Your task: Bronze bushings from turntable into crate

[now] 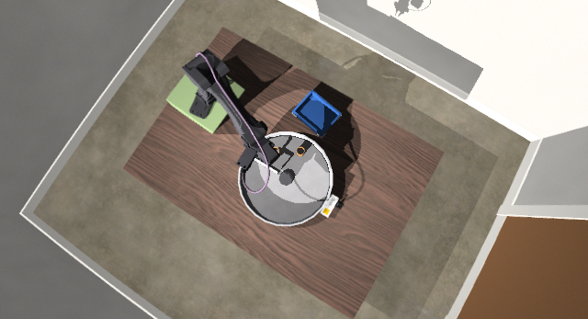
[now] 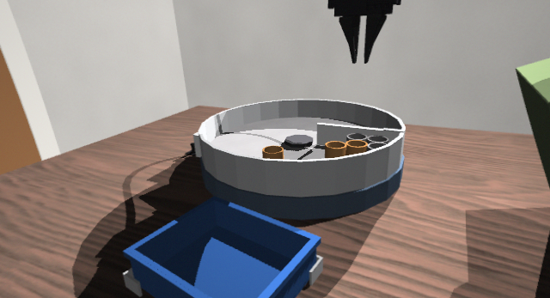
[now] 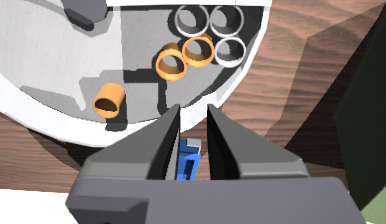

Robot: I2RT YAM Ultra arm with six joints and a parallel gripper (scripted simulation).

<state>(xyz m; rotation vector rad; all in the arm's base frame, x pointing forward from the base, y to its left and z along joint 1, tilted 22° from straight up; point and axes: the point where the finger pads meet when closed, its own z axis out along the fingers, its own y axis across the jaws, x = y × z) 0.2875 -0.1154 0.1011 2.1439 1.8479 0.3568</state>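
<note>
My gripper (image 2: 360, 62) (image 3: 193, 112) hangs high above the turntable (image 1: 328, 175) (image 2: 301, 178) (image 3: 49, 126), empty, its fingers a narrow gap apart. One bronze bushing (image 2: 273, 155) (image 3: 114, 94) (image 1: 300, 154) stands alone near the rim. A second bronze bushing (image 2: 336, 153) (image 3: 170, 78) stands beside a third bronze bushing (image 2: 357, 149) (image 3: 198, 64), close to the divider. Three steel bushings stand grouped beyond them: one (image 3: 192, 35), another (image 3: 227, 35) and one (image 3: 230, 65) touching or nearly touching the third bronze. The blue crate (image 1: 303, 100) (image 2: 236, 221) shows no bushings in its visible interior.
A fixed-looking divider (image 2: 328, 133) runs from near the dark centre knob (image 1: 287, 176) (image 2: 299, 141) (image 3: 86, 11) to the rim. A white box with a yellow patch (image 1: 329, 206) sits at the turntable's side. The arm stands by a green block (image 1: 184, 100) (image 2: 537, 76).
</note>
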